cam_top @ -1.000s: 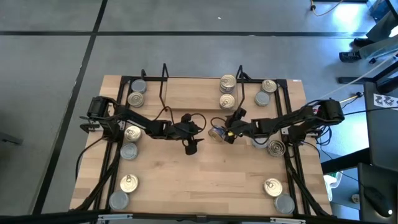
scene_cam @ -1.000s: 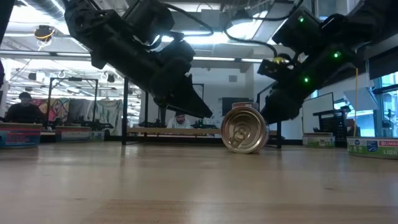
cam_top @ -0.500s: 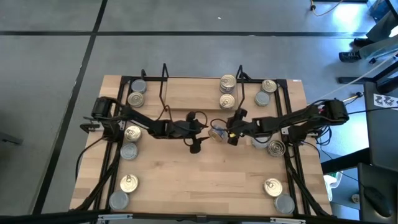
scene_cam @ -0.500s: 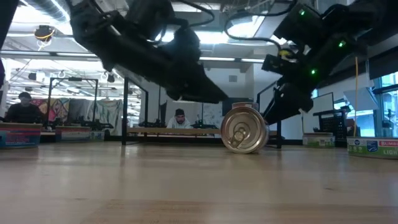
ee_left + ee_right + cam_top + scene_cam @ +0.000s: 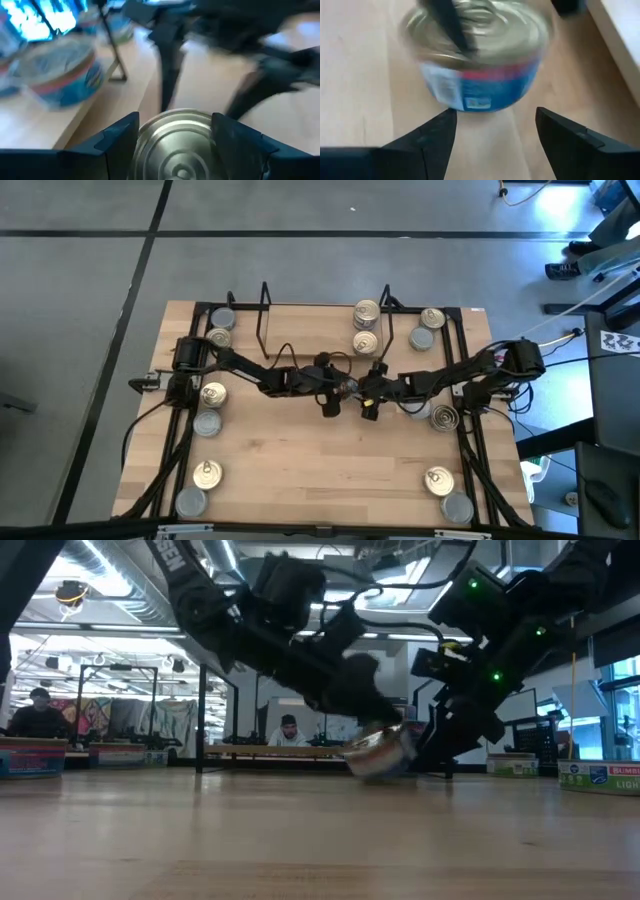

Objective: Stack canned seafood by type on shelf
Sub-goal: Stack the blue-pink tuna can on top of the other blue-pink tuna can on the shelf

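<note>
Shelf (image 5: 320, 320): two gold-lid tins (image 5: 366, 326) placed at right end. Contested tin (image 5: 378, 752): table centre, between spread fingers of left gripper (image 5: 338, 390); right gripper (image 5: 368, 395) open, just beside. Roughly ten tins unsorted at table edges.

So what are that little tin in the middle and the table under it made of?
The tin looks like shiny metal: a ribbed, reflective lid, with a blue and red printed label, probably paper, around its side. The table looks like pale wood with visible grain and a smooth, matte surface, possibly a laminate.
</note>
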### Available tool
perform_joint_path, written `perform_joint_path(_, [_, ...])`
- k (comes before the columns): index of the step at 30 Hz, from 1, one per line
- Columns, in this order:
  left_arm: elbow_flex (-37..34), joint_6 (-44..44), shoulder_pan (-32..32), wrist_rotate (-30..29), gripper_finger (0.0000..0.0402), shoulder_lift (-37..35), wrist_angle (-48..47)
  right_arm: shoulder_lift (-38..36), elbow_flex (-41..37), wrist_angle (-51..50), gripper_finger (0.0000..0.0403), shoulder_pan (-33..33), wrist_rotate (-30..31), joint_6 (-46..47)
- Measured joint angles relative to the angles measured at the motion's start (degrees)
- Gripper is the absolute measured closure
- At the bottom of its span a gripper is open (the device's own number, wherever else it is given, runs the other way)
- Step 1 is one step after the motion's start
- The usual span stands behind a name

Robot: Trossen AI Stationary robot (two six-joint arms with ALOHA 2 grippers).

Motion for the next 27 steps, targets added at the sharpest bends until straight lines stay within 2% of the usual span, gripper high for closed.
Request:
perform_joint_path(4, [0.0, -2.0, 1.0, 0.4, 0.0153, 0.4, -1.7, 2.2, -0.3, 4.3, 0.0134, 0.0, -1.7, -0.9])
perform_joint_path(9, [-0.1, -2.6, 0.3, 0.8, 0.0153, 0.0, -6.5, 1.8, -0.3, 0.9, 0.0134, 0.0, 0.1, -1.1])
perform_joint_path(17, [-0.3, -2.3, -1.3, 0.9, 0.0153, -9.3, -17.5, -2.9, -0.3, 0.2, 0.0134, 0.0, 0.1, -1.5])
perform_joint_path(19, [-1.7, -0.9, -0.9, 1.9, 0.0153, -11.5, -17.4, -3.0, -0.3, 0.6, 0.0134, 0.0, 0.1, -1.5])
perform_joint_path(23, [-4.7, -0.8, 1.6, 10.1, 0.0153, -11.6, -14.4, -3.0, -0.3, 0.5, 0.0134, 0.0, -1.0, -1.4])
perform_joint_path(27, [-6.6, -0.9, 3.5, 11.7, 0.0153, -8.1, -10.1, -3.0, -0.3, 0.1, 0.0134, 0.0, -1.0, -1.4])
